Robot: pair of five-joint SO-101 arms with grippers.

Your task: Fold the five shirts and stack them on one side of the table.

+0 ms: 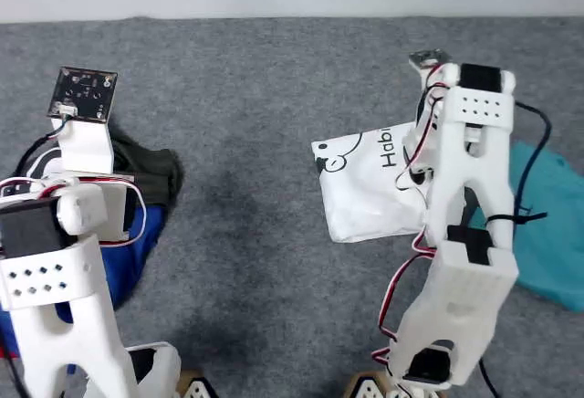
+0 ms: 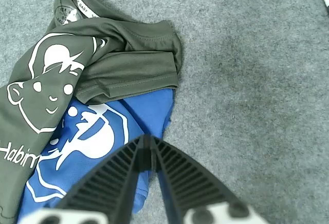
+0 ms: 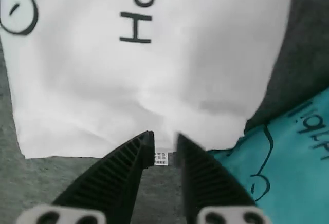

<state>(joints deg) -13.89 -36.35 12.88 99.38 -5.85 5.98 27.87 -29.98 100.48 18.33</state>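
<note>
White shirt (image 3: 154, 54): folded, on the desk's (image 1: 255, 142) right side, just beside the teal shirt (image 3: 288, 152); probably your stack's start. Your right claw (image 3: 165, 143) is narrowly parted at its hem, gripping nothing. Olive shirt (image 2: 103, 64) over blue shirt (image 2: 92, 147), rumpled, left side; left claw (image 2: 147, 144) closed, seemingly empty, above them.

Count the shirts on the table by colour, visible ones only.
white shirt: 1
teal shirt: 1
olive green shirt: 1
blue shirt: 1
red shirt: 1
Total: 5 shirts visible
</note>
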